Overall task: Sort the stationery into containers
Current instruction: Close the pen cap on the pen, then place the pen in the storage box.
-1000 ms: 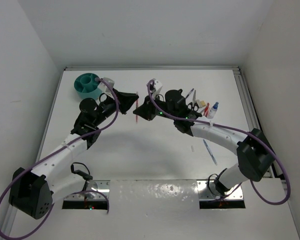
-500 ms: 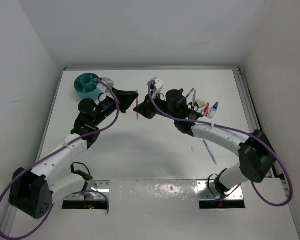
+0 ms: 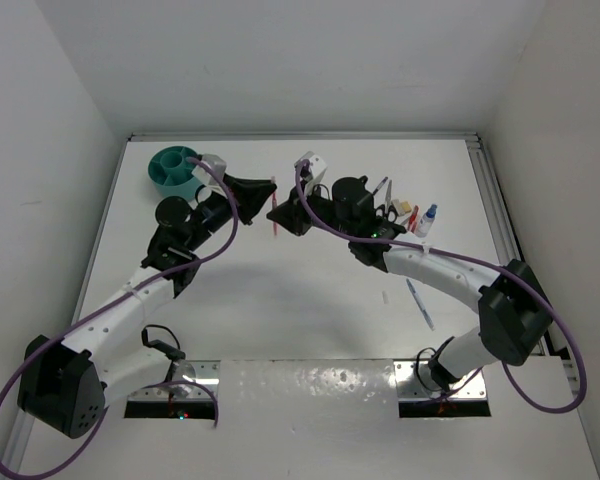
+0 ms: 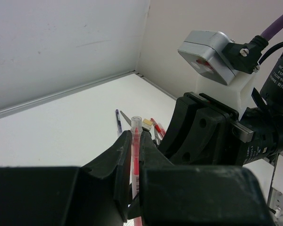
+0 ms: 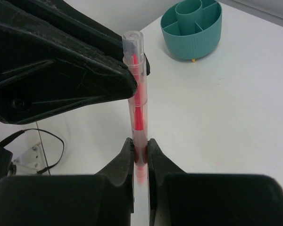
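Held in mid-air over the table (image 3: pixel 310 300), between the two arms: a red pen (image 5: pixel 138 103), standing upright in the wrist views, clear end on top. Clamped at its lower part by the right gripper (image 5: pixel 140 150), with jaws pressed tight against the barrel. Pinched higher up by the left gripper (image 4: pixel 135 162), with jaws likewise closed on that same pen and the clear end poking out above the fingers. Nose to nose over the far half of the table. Well apart from the pen, at the far left corner: the round teal organiser (image 3: pixel 177 168), upright on the table. Clustered at the far right: scissors (image 3: pixel 390 211), a beige block (image 3: pixel 404 206), a small blue-capped bottle (image 3: pixel 427 217). Lying alone, nearer the right arm: a blue pen (image 3: pixel 420 303).
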